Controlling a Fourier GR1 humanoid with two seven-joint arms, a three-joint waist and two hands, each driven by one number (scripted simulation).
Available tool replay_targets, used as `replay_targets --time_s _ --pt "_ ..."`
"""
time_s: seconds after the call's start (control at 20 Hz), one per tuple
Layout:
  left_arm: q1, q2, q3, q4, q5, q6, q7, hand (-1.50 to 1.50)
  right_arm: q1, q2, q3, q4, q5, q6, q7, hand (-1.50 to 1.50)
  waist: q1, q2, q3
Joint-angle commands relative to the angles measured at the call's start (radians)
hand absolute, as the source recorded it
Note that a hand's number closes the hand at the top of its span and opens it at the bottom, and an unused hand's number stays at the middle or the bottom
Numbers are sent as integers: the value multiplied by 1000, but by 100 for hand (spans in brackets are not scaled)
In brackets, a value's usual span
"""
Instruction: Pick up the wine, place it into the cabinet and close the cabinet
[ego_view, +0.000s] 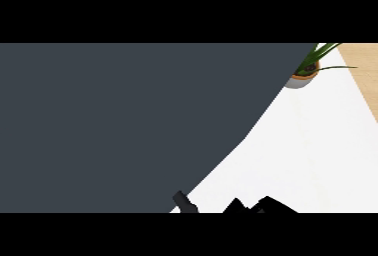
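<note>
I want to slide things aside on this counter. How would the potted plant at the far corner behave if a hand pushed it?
The potted plant would probably slide across the smooth white counter. Its small round pot under long, spreading leaves suggests it may tip if pushed high. The leaves look thin, so they would likely bend.

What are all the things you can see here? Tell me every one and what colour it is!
Big flat dark grey panel: one, dark grey, covers the left and middle; probably the cabinet, cannot tell.
White counter top: one, white, right side.
Small potted plant with green leaves: one, green in a pale pot, top right.
Light wooden surface: one, tan, top right corner.
Wine: none showing.
Black hand parts: black, bottom edge, right of the middle; which hand, cannot tell.
</note>
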Motion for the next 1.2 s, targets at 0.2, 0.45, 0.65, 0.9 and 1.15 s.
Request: replay_targets --time_s 0.2,0.45,0.65,0.9,1.15 --pt "142 150 278 46 188 -284 -36 150 -223 30 196 269 91 -187 -84 150 14 1 -2" --pt "171 171 346 119 258 -409 -33 150 -386 31 160 543 126 -257 -191 150 24 9 -2" --pt "230 214 430 62 301 -449 -11 150 -449 31 162 724 120 -320 -311 150 37 9 0" --pt "240 169 423 105 260 -487 -27 150 -558 31 15 976 -10 -273 -403 150 34 15 0" --pt "205 198 475 121 318 -503 21 150 -580 31 -26 1235 -21 -255 -594 150 27 23 0"
